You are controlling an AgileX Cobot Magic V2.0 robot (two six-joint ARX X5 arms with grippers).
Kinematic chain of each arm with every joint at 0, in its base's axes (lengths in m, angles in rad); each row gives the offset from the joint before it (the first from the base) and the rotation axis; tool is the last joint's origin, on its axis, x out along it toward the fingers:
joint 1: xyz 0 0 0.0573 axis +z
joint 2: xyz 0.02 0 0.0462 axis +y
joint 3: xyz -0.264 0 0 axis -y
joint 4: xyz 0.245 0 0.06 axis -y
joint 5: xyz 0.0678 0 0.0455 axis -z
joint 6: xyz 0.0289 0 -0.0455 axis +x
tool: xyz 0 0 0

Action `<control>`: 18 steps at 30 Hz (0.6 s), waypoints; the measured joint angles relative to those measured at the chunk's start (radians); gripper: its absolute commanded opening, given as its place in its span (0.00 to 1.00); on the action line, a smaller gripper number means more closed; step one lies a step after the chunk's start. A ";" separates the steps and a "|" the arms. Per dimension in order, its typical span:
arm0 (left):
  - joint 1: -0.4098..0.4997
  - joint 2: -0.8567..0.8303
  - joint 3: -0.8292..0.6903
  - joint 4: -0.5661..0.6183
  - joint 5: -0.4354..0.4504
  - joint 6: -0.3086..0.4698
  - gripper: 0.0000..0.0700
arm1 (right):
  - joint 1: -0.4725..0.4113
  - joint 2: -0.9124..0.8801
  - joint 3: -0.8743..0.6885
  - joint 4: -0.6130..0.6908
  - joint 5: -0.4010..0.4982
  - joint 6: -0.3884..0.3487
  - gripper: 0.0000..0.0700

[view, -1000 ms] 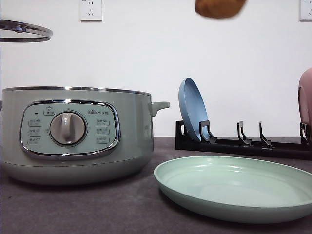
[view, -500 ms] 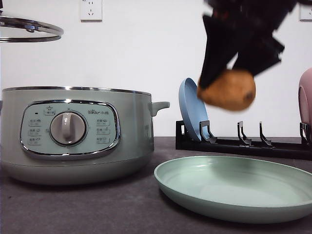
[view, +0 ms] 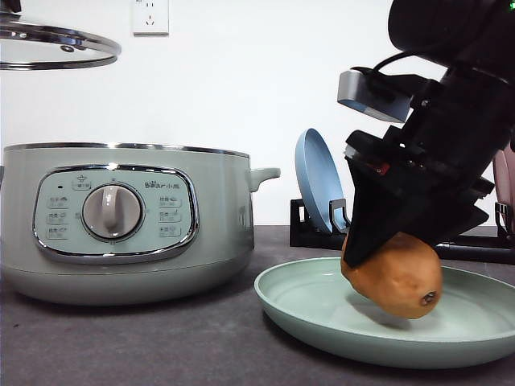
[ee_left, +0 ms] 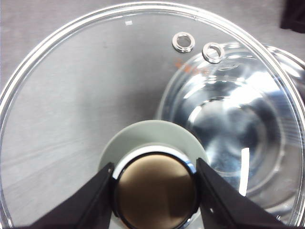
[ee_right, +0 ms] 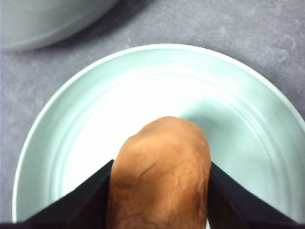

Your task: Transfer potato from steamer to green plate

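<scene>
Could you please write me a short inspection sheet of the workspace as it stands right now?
Surface: dark grey tabletop.
Job's things: potato held low over the green plate; steamer open.
Clutter: black rack holding a blue plate; a pink plate at the edge.
Grippers: right gripper shut on the potato; left gripper shut on the knob of the glass lid, held aloft.
Cables: one on the right arm.
Surroundings: white wall, socket.
</scene>
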 measured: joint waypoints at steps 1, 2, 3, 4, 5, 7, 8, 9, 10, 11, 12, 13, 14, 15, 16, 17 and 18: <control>-0.003 0.000 0.000 0.000 0.003 0.000 0.00 | 0.000 0.000 -0.004 0.009 0.001 0.005 0.19; -0.008 0.000 0.000 0.000 0.004 0.000 0.00 | 0.000 0.000 -0.007 0.012 0.002 0.010 0.21; -0.013 0.000 0.000 0.000 0.005 0.000 0.00 | 0.000 0.001 -0.010 0.013 0.002 0.015 0.25; -0.019 0.000 0.000 0.000 0.005 0.000 0.00 | 0.000 0.004 -0.012 0.013 0.002 0.018 0.29; -0.024 0.000 0.000 0.000 0.006 0.000 0.00 | 0.000 0.007 -0.012 0.013 0.002 0.019 0.35; -0.034 0.000 0.000 0.000 0.016 0.000 0.00 | 0.000 0.014 -0.012 0.013 0.002 0.020 0.47; -0.040 0.000 0.000 0.000 0.025 0.000 0.00 | 0.000 0.016 -0.012 0.013 0.002 0.023 0.51; -0.046 0.000 0.000 0.000 0.034 0.000 0.00 | 0.000 0.017 -0.012 0.013 0.002 0.027 0.55; -0.053 0.000 0.000 -0.001 0.041 0.000 0.00 | 0.000 0.019 -0.012 0.011 0.002 0.031 0.59; -0.060 0.000 0.000 -0.001 0.047 0.000 0.00 | 0.000 0.021 -0.012 0.010 0.002 0.035 0.63; -0.068 0.000 0.000 -0.001 0.051 0.000 0.00 | 0.000 0.022 -0.012 0.008 0.002 0.039 0.67; -0.076 0.000 0.000 -0.001 0.054 0.000 0.00 | 0.000 0.023 -0.012 0.007 0.002 0.040 0.72; -0.085 0.000 0.000 -0.002 0.054 0.000 0.00 | 0.000 0.023 -0.012 0.007 0.002 0.043 0.78; -0.093 0.000 0.000 -0.003 0.054 0.000 0.00 | -0.001 0.024 -0.012 0.007 0.002 0.045 0.83; -0.100 0.000 0.000 -0.004 0.054 0.000 0.00 | -0.001 0.023 -0.012 0.008 0.002 0.046 0.88; -0.107 0.000 0.000 -0.006 0.054 0.000 0.00 | -0.003 0.023 -0.012 0.007 0.004 0.047 0.92; -0.113 0.000 0.000 -0.007 0.054 0.000 0.00 | -0.005 0.021 -0.011 0.006 0.010 0.048 0.94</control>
